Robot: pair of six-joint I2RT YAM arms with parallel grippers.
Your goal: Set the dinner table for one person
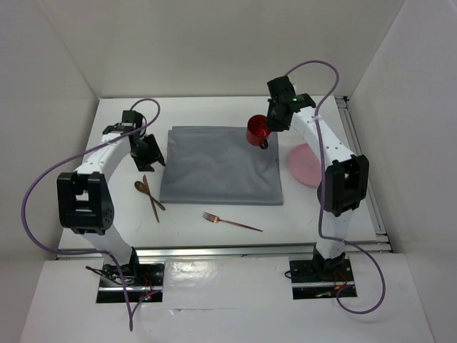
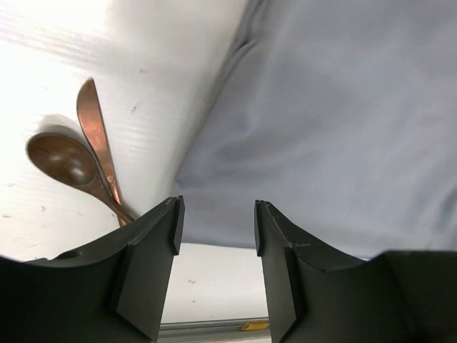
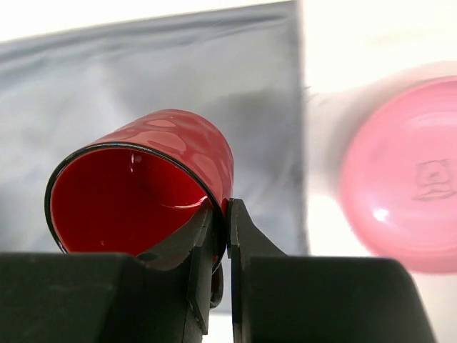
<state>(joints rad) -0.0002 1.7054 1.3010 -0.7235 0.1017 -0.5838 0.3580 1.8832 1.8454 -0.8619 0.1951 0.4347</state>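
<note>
Worktop (image 1: 307, 214) carries a grey cloth (image 1: 218, 168); right fingers (image 3: 228, 221) pinch a tilted red cup (image 3: 143, 193) by its rim at the cloth's corner, while left fingers (image 1: 151, 158) gape apart, empty.

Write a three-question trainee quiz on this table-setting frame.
1. True or false: the right gripper is shut on the red cup.
2. Which lies on the right arm's side of the grey cloth? A fork, B pink plate, C wooden spoon.
3. Fill in: the left gripper has its jaws ___.
Key: 1 true; 2 B; 3 open.
</note>
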